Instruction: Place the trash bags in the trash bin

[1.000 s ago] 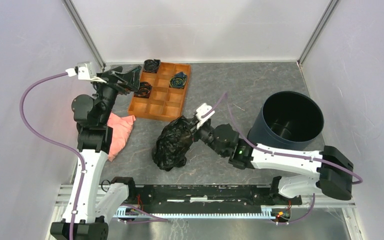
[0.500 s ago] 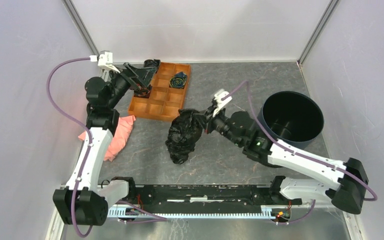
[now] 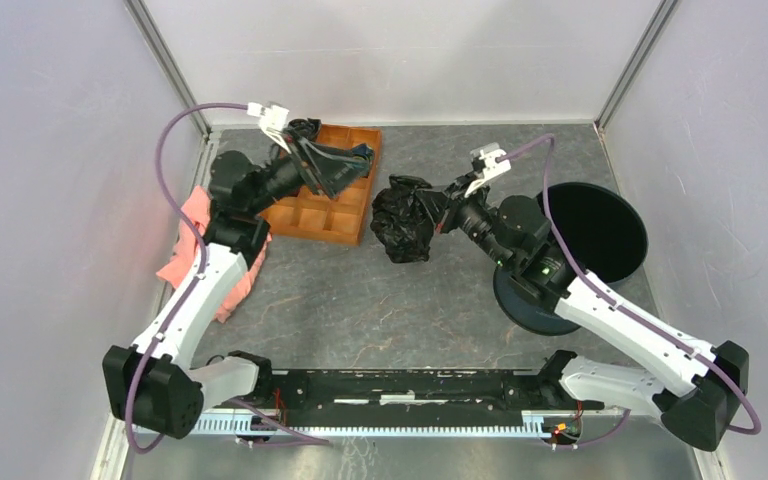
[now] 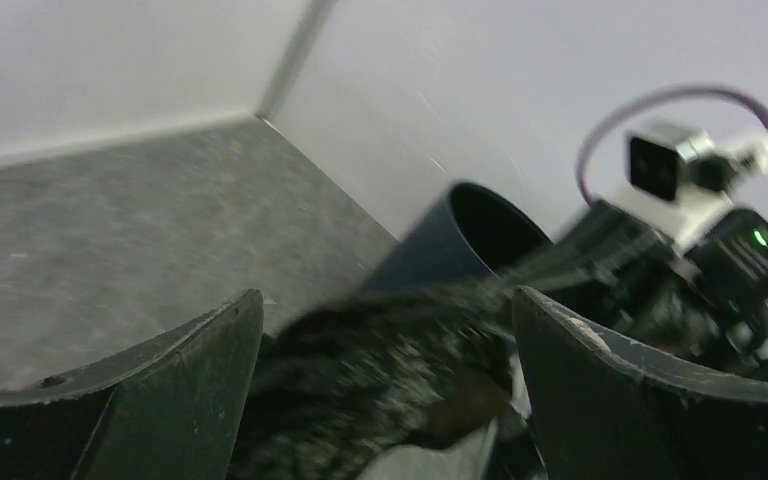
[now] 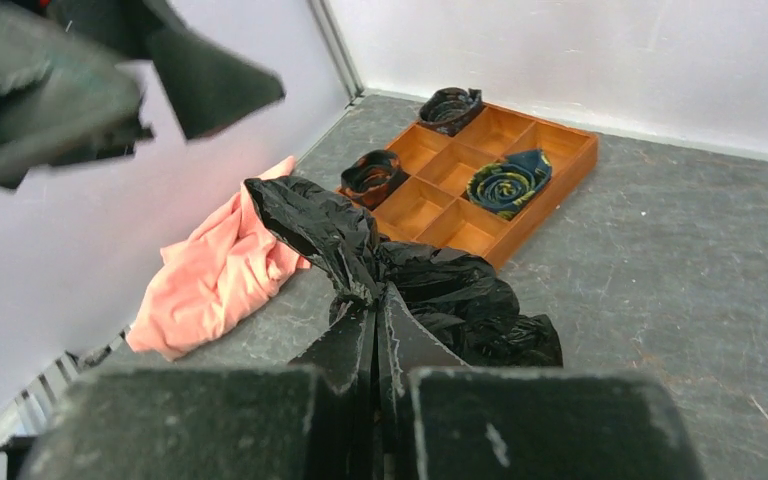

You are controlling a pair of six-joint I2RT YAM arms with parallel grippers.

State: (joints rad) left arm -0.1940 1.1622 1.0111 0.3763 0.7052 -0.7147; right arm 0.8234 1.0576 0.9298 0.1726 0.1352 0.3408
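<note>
The trash bags are one crumpled, glossy black bundle (image 3: 405, 218) hanging just right of the orange tray, and my right gripper (image 3: 438, 208) is shut on its gathered top. The right wrist view shows those fingers (image 5: 375, 305) pinched together on the black film (image 5: 450, 290). The trash bin (image 3: 600, 232), dark navy, stands at the right behind my right arm, its wall (image 3: 532, 305) showing low on the left. My left gripper (image 3: 358, 165) reaches over the tray, open and empty. Beyond its spread fingers (image 4: 388, 295) the bag (image 4: 380, 390) is blurred, with the bin (image 4: 450, 245) behind.
An orange compartment tray (image 3: 310, 225) with black spiral rolls (image 3: 303, 128) sits at the back left. A pink cloth (image 3: 178, 265) lies by the left wall. The tray (image 5: 552, 198), rolls (image 5: 508, 180) and cloth (image 5: 220, 280) also show in the right wrist view.
My right gripper carried the bag from the table's middle up and back toward the bin. The left arm swung right over the tray. The bin has not moved.
</note>
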